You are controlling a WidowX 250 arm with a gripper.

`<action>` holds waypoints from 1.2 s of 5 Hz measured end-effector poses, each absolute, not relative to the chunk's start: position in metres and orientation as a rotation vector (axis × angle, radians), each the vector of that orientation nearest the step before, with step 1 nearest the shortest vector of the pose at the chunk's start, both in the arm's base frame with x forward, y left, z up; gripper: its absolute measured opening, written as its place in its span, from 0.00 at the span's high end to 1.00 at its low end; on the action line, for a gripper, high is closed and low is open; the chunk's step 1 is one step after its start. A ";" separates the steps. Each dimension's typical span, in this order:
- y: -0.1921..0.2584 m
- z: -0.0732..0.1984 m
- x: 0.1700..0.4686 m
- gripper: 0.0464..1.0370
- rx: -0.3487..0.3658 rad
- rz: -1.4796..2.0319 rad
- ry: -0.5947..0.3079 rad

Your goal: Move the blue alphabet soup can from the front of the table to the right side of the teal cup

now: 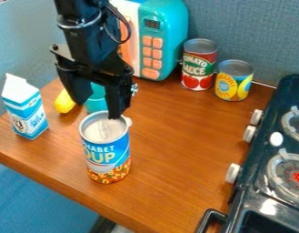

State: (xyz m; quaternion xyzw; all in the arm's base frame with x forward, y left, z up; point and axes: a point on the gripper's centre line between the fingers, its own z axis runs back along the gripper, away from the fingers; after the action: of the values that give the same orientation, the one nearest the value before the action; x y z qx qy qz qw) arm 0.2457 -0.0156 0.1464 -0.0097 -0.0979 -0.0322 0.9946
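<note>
Table [181, 150] under tall can [107, 157], stove [251, 189], blue-grey wall [255, 27]

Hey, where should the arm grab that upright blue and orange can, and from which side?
Probably around the upper wall of the can, just below its rim, coming down from above. It stands upright with straight, round sides for opposing fingers, and the open end effector hangs at its top.
</note>
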 end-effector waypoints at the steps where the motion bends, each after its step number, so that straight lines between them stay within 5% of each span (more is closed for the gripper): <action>1: -0.016 0.141 0.244 0.04 -0.019 -0.067 -0.175; 4: -0.005 0.117 0.238 0.04 -0.063 -0.080 -0.071; 6: 0.006 0.099 0.227 0.04 0.011 0.004 0.109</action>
State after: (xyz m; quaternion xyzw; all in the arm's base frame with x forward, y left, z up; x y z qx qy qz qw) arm 0.2268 0.0062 0.0990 0.0056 0.0545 0.0019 0.9985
